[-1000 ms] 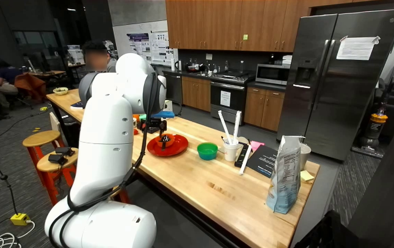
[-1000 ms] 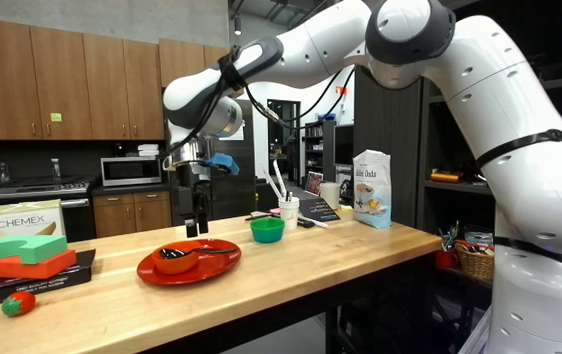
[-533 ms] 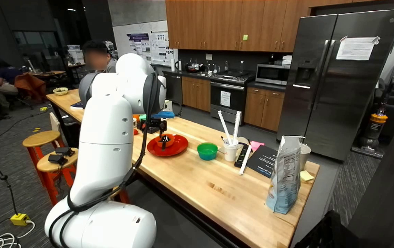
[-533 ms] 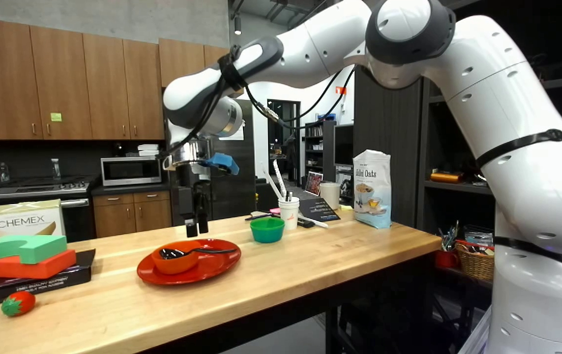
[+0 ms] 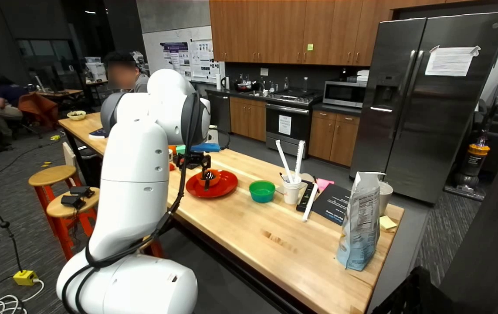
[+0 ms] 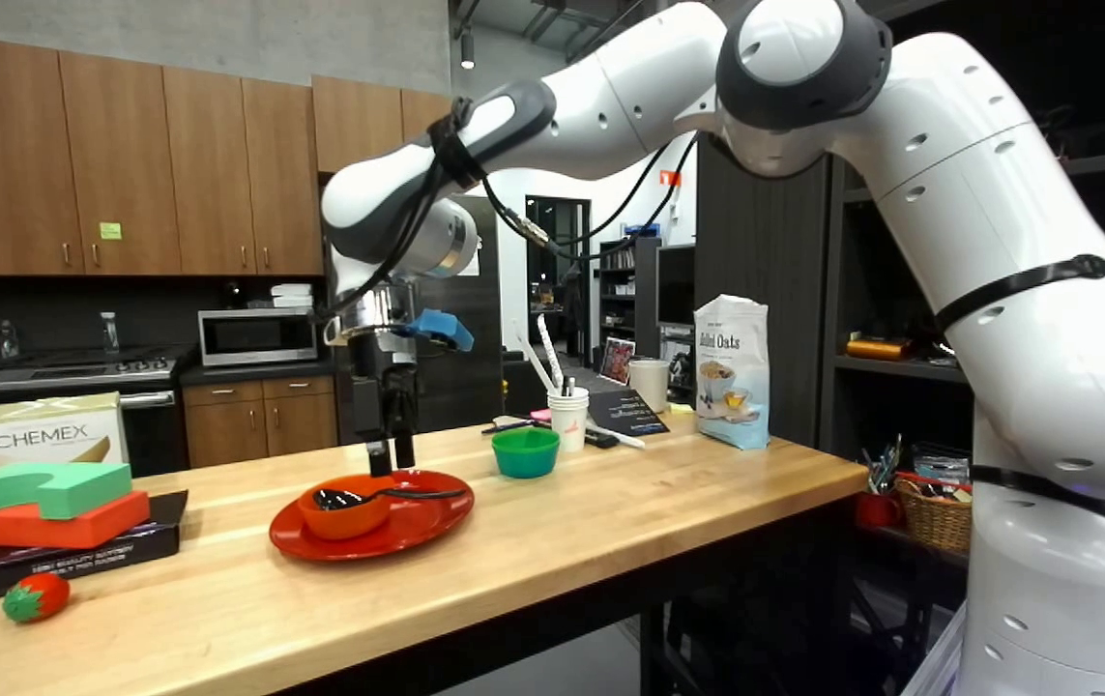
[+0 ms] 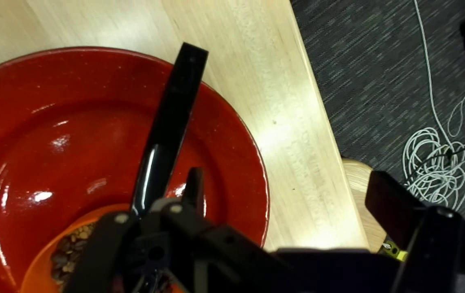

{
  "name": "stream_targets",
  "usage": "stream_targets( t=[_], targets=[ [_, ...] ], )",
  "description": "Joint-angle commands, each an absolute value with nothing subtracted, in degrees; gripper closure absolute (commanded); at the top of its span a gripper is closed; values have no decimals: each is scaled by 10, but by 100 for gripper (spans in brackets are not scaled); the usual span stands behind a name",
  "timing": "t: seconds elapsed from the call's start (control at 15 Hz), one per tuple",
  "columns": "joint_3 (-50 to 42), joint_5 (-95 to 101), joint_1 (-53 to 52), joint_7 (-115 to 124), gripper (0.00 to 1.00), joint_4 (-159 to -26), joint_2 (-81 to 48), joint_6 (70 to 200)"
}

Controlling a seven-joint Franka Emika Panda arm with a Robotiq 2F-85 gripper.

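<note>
My gripper (image 6: pixel 392 457) points down just above a red plate (image 6: pixel 417 541), with its fingers wide apart and nothing between them in the wrist view. On the plate sits an orange bowl (image 6: pixel 344 522). A black spoon (image 7: pixel 171 122) rests in that bowl, its handle slanting out over the plate's rim. Brown bits (image 7: pixel 69 254) fill part of the bowl, which my left finger (image 7: pixel 194 187) and linkage partly hide. The handle passes beside that finger, outside the jaws. Whether a fingertip touches the spoon or bowl I cannot tell.
Beside the plate stands a green bowl (image 6: pixel 525 454), then a paper cup (image 6: pixel 568 425) with long straws and an oats bag (image 6: pixel 732 372). Across the table are a Chemex box (image 6: pixel 40 435), foam blocks (image 6: pixel 59 517) and a toy strawberry (image 6: pixel 36 596). The table edge (image 7: pixel 330 130) runs near the plate.
My gripper has come down slightly toward the plate, staying open. Plate, bowl and spoon have not moved.
</note>
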State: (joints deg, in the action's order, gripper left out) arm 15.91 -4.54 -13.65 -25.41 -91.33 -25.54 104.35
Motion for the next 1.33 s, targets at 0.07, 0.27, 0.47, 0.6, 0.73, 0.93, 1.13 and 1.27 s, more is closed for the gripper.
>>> stream_targets(
  t=[0.07, 0.27, 0.47, 0.6, 0.73, 0.93, 1.13, 1.27],
  targets=[
    [151, -30, -140, -210, 0, -948, -234, 1053],
    [145, 5, -147, -182, 0, -960, -229, 1051],
    [142, 49, -156, -161, 0, -963, -231, 1046],
    [141, 81, -163, -152, 0, -965, -232, 1050],
    [141, 108, -168, -145, 0, -967, -233, 1056],
    [141, 134, -172, -135, 0, -970, -234, 1060],
    [140, 147, -173, -124, 0, -977, -235, 1067],
    [140, 149, -171, -118, 0, -983, -235, 1073]
  ],
)
